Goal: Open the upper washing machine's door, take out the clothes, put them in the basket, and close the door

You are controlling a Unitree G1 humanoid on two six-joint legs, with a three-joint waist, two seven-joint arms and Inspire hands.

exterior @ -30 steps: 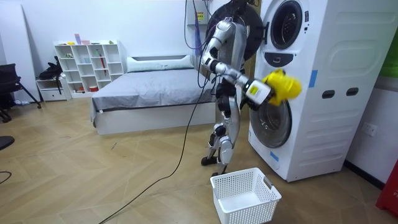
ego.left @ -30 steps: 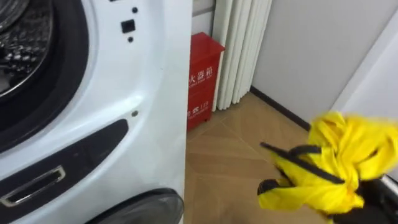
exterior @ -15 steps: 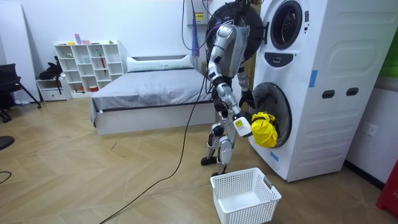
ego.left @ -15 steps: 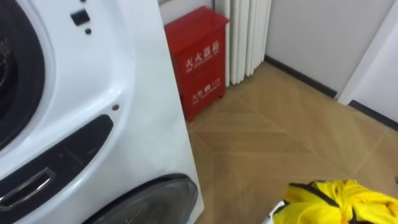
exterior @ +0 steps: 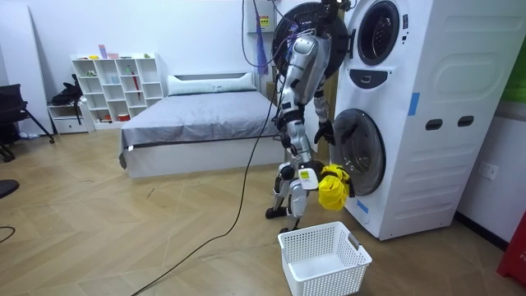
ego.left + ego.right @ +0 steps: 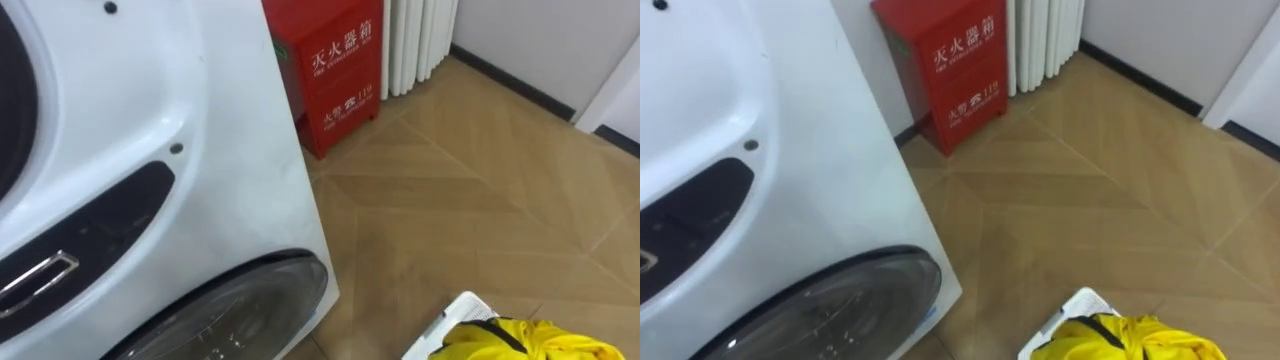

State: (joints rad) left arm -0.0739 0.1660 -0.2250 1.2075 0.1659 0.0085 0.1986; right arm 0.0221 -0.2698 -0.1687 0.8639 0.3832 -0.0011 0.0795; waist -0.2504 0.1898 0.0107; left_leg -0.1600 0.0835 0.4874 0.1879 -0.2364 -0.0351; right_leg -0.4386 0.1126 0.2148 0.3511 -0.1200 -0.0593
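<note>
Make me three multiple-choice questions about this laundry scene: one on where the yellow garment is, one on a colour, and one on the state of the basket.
1. Where is the yellow garment?
A. On the bed
B. In the air at the right hand, above the white basket
C. Lying on the floor

2. What colour is the box beside the washing machine?
A. Blue
B. Green
C. Red

3. What state is the basket in?
A. Upright, no clothes inside
B. Tipped over
C. Heaped with clothes

Answers:
1 B: the room view shows it hanging over the basket.
2 C: both eye views show it red.
3 A: its bare inside shows in the room view.
</note>
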